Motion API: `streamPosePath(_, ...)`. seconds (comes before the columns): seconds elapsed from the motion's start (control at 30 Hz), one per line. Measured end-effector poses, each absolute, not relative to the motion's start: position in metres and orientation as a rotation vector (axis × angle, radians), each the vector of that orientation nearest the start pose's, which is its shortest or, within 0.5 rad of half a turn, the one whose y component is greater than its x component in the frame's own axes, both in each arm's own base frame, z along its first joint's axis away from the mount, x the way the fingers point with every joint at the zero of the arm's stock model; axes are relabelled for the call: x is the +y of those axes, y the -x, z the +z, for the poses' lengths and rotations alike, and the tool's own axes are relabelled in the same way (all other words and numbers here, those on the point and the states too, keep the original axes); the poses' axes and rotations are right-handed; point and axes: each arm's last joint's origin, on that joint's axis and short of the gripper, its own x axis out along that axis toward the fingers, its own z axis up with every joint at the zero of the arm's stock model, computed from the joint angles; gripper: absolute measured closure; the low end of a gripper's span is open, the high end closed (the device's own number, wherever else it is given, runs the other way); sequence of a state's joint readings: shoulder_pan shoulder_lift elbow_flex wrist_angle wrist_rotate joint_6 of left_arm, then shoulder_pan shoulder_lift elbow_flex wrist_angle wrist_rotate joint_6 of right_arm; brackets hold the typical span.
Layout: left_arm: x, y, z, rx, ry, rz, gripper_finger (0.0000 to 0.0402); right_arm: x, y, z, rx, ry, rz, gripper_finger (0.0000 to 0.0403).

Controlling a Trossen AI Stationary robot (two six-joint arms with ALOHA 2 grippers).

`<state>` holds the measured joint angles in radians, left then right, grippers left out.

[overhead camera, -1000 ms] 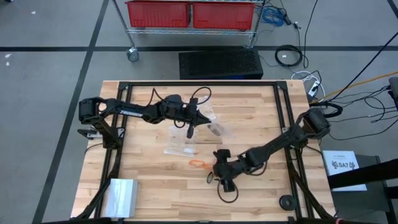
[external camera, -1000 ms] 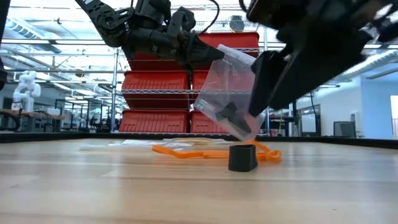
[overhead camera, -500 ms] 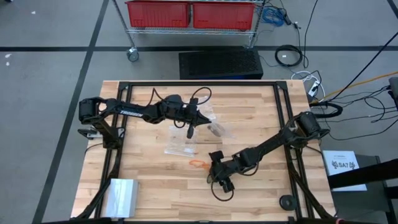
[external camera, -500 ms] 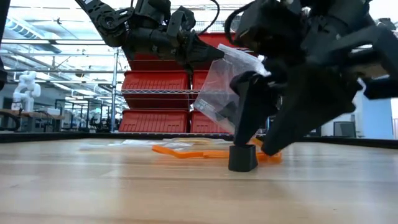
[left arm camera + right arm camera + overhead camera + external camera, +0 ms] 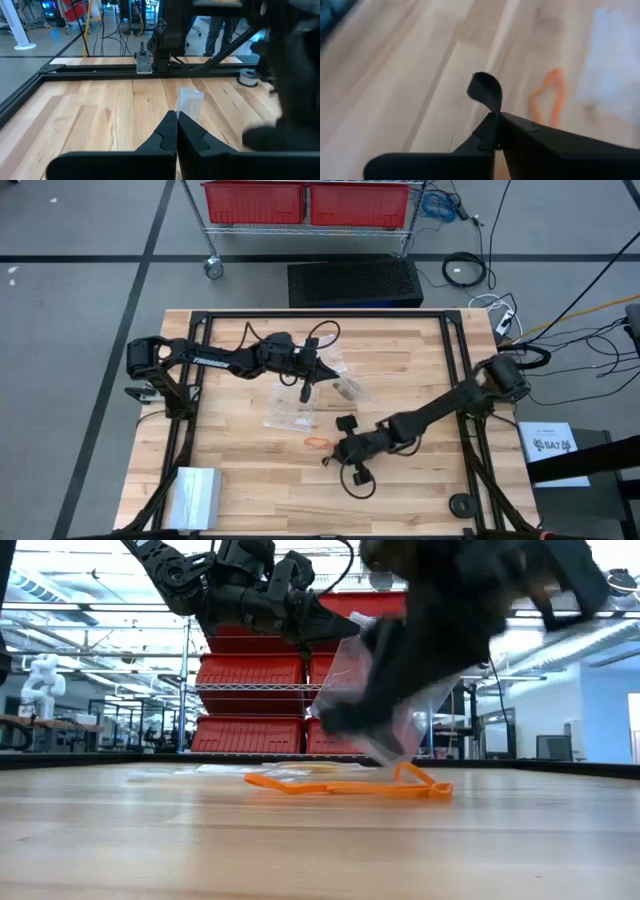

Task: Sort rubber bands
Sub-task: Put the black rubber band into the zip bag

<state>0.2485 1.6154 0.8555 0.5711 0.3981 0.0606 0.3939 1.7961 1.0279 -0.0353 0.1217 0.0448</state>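
Tools: right tool [image 5: 496,131] pinching one black band [image 5: 484,91]; left tool [image 5: 177,131] pinching one clear bag [image 5: 385,690].

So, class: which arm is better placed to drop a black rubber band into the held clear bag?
Right. The right gripper already pinches a black rubber band, while the left gripper is busy holding the clear bag up.

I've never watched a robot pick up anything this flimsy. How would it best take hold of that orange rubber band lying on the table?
Probably from straight above, pinching one strand. The orange rubber band lies flat on the wooden table as a long thin loop, so there is no side to grab. Its raised bend at one end looks the easiest spot. The right gripper, shut on a black rubber band, is nearest.
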Motion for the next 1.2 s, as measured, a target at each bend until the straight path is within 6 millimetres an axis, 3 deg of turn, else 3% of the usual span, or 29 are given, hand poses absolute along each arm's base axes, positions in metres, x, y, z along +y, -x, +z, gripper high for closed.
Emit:
streamPosePath(0.13, 0.074, -0.336, 0.224, 0.179, -0.006, -0.155, 0.0401, 0.133, -0.324, 0.208, 0.766, 0.176, 0.076, 0.0399)
streamPosePath(0.27, 0.074, -0.336, 0.223, 0.182, -0.011, -0.156, 0.0401, 0.123, -0.299, 0.252, 0.731, 0.198, -0.207, 0.0401)
streamPosePath(0.4, 0.074, -0.335, 0.223, 0.184, -0.022, -0.156, 0.0401, 0.109, -0.281, 0.277, 0.675, 0.168, -0.435, 0.0401)
streamPosePath(0.6, 0.074, -0.335, 0.223, 0.187, -0.021, -0.151, 0.0402, 0.097, -0.272, 0.281, 0.677, 0.131, -0.559, 0.0402)
streamPosePath(0.9, 0.074, -0.335, 0.223, 0.187, -0.022, -0.150, 0.0402, 0.080, -0.282, 0.265, 0.726, 0.053, -0.685, 0.0403)
streamPosePath(1.2, 0.074, -0.335, 0.223, 0.186, -0.022, -0.150, 0.0402, 0.067, -0.286, 0.263, 0.717, -0.050, -0.747, 0.0403)
